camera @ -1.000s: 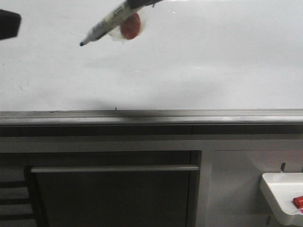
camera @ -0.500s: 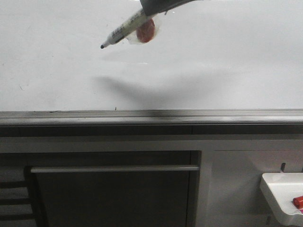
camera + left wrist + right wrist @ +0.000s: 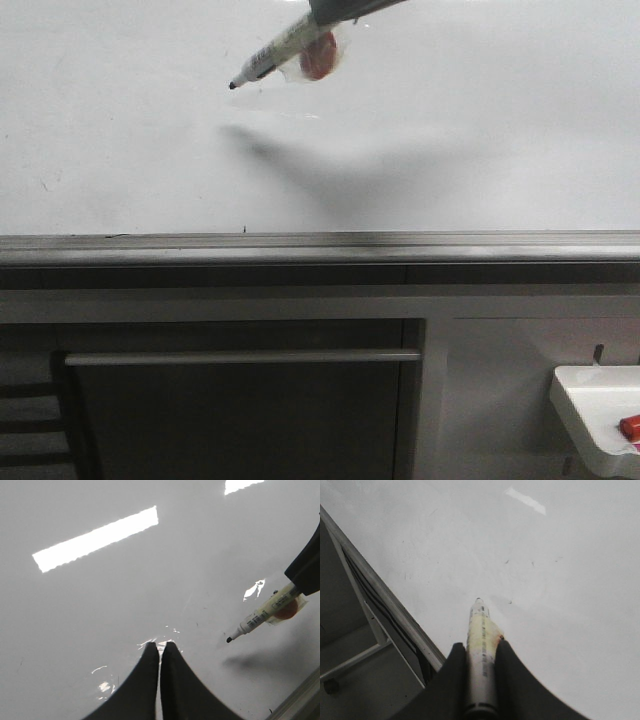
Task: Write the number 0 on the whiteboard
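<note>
The whiteboard (image 3: 120,150) filled the far part of the scene, wider than the front view. Its grey rail (image 3: 320,245) ran along the near edge from left to right. No drawn loop showed on the white face; only a few tiny dark specks could be seen.

The right gripper (image 3: 481,652) came in from the top of the front view, a bit right of the middle. Its two dark fingers (image 3: 512,680) were pressed against the sides of the marker (image 3: 280,52), holding it tight. The marker's black tip (image 3: 233,86) pointed down and to the left. It hung just off the board, and I could not tell if it touched. A red round magnet (image 3: 318,62) sat against the marker's body, close to the gripper. A soft grey shadow (image 3: 300,165) lay on the board below and to the right of the tip.

The left gripper (image 3: 160,647) showed only in its own wrist view. Its fingers (image 3: 140,685) were closed almost together, with just a thin slit between them and nothing in it. In that view the marker tip was well apart from it.

There was a lot of bare white board to the left of the tip, and more between the tip and the rail. To the right, the board also lay bare.

Below the rail was a dark cabinet front with a long grey bar handle (image 3: 240,356). At the near right corner sat a small white tray (image 3: 585,410) with a red thing (image 3: 630,428) in it, cut off by the edge.
</note>
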You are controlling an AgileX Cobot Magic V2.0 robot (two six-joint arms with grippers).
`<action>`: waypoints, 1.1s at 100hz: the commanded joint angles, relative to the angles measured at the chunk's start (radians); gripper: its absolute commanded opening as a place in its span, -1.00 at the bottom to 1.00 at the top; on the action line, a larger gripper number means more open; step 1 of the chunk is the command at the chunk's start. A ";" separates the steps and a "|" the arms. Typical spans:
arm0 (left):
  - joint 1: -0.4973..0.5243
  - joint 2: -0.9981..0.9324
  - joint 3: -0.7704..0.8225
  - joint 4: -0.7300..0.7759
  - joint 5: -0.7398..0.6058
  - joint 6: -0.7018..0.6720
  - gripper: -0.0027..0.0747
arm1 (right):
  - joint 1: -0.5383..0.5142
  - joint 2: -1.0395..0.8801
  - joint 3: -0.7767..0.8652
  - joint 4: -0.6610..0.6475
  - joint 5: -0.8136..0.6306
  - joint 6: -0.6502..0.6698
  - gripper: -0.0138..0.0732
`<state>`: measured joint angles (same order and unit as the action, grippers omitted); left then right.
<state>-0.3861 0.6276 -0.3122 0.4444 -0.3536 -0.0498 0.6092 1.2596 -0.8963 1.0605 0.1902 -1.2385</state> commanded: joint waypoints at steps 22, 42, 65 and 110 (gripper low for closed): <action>0.002 -0.002 -0.026 -0.023 -0.083 -0.013 -0.98 | -0.006 0.036 -0.068 0.019 0.011 -0.005 -0.84; 0.002 -0.002 -0.026 -0.025 -0.083 -0.013 -0.98 | -0.006 0.079 -0.106 0.019 0.014 -0.005 -0.84; 0.002 -0.002 -0.026 -0.026 -0.085 -0.013 -0.98 | -0.034 0.108 -0.163 0.019 0.009 -0.005 -0.84; 0.002 -0.002 -0.026 -0.026 -0.086 -0.013 -0.98 | -0.154 0.057 -0.190 0.019 0.132 0.040 -0.83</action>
<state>-0.3861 0.6276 -0.3122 0.4426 -0.3622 -0.0498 0.4790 1.3595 -1.0502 1.0605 0.3243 -1.2194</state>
